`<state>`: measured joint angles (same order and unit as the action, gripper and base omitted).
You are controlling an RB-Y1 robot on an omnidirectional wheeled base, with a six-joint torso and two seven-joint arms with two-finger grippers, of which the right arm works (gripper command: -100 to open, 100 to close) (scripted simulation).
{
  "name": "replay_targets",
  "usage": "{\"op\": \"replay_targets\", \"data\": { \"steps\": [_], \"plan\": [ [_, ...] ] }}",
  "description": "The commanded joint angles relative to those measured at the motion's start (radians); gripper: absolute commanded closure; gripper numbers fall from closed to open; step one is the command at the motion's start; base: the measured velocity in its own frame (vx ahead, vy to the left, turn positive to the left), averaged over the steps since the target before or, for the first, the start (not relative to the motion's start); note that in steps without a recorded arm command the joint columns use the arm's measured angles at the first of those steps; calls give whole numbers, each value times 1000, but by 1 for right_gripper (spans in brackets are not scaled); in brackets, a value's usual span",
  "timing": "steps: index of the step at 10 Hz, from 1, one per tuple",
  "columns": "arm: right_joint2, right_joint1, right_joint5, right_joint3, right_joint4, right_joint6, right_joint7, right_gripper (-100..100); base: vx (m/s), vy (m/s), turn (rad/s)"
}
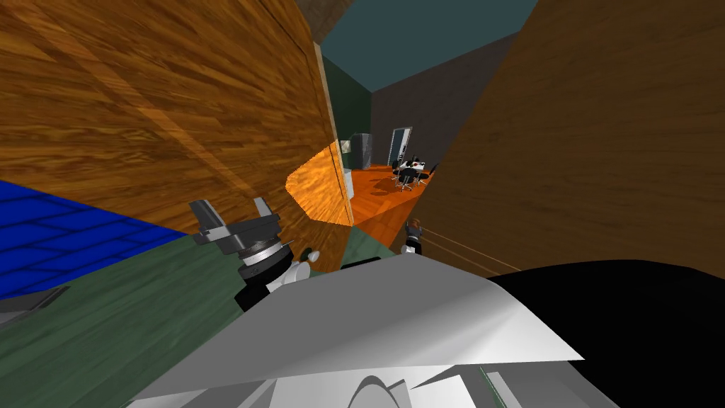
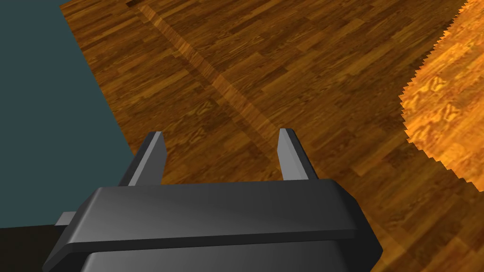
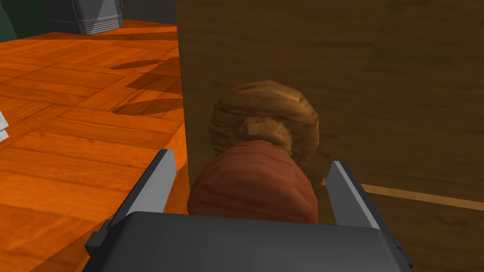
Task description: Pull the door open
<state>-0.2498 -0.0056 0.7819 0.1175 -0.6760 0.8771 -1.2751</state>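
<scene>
In the head view I count two arms. The left jaws hang over the green floor point(image 1: 106, 319), close to a brown wood wall point(image 1: 141, 92). Their two fingers point(image 1: 205, 214) stand apart with nothing between them. The right jaws look very small here, right up at the big brown door point(image 1: 602, 142), low on the side by the gap. Two thin pale lines point(image 1: 467, 249) run across the door. Between the wall and the door is a gap. Through it I see an orange floor point(image 1: 382, 202), one table point(image 1: 412, 168) with dark chairs around it, and one grey cabinet point(image 1: 361, 149).

The left wrist view shows the left jaws open. Both fingers are wide apart and hold nothing. Behind them is brown wood with one bright orange patch point(image 2: 449, 94).

The right wrist view shows what the head view is too small to tell. One round knob point(image 3: 262, 113) sits on the door, near its edge. The knob's red-brown front end point(image 3: 253, 189) lies between the two fingers point(image 3: 158, 184) of the right jaws. The jaws are open, with a little gap on each side. Here I count one pale line.
</scene>
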Motion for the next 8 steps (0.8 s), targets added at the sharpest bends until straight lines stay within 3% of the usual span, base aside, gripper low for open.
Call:
{"op": "replay_targets", "data": {
  "steps": [1, 6, 8],
  "plan": [
    [0, 0, 0, 0, 1, 0, 0, 100, -11, 2, 11],
    [0, 0, 0, 0, 1, 0, 0, 100, -15, 10, 1],
    [1, 3, -1, -3, 4, -4, -2, 100, -101, 96, 81]
  ]
}}
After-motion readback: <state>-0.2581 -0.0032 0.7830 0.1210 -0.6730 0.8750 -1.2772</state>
